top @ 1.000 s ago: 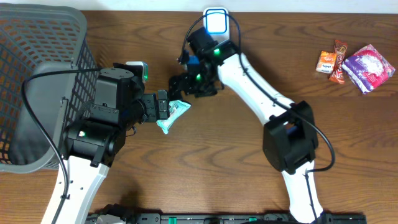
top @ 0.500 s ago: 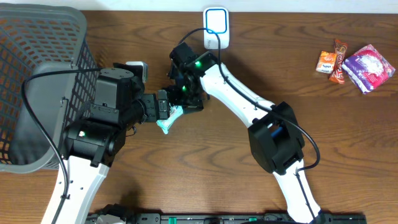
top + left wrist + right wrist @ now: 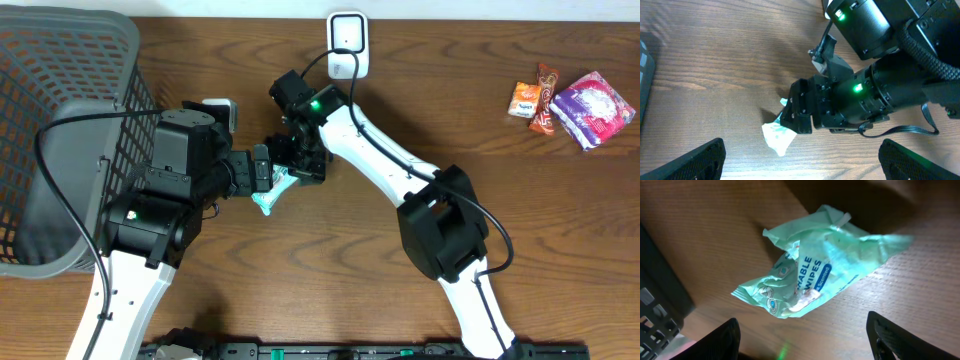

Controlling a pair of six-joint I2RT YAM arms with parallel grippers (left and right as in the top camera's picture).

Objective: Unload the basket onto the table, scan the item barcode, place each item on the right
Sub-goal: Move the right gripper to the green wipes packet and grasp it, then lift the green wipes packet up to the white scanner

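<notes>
Grey plastic lattice forms the basket (image 3: 60,110) at the table's left end. Its walls are an open grid, and the left arm's dark body overhangs its right side; what it holds cannot be told.

Just right of it, the left gripper (image 3: 805,161) has its fingers spread wide, gripping nothing. The wipes packet (image 3: 271,194) lies flat on the wood, ahead of those fingers. It is a mint-green, crumpled, glossy foil pouch with a blue-and-white label. The right gripper (image 3: 806,341) hangs directly over the packet with its jaws apart on either side. The right wrist view shows the pouch lying loose on the table between them, not pinched.

At the table's far edge, near the middle, stands a white, rounded-rectangle scanner (image 3: 346,38).

Far to the right, well apart from both arms, three snacks sit together. They are an orange packet (image 3: 524,99), a slim brown-and-red bar (image 3: 543,100) touching it, and a purple wrapped pack (image 3: 592,109).

The table (image 3: 560,250) is brown wood with a fine, straight grain.
</notes>
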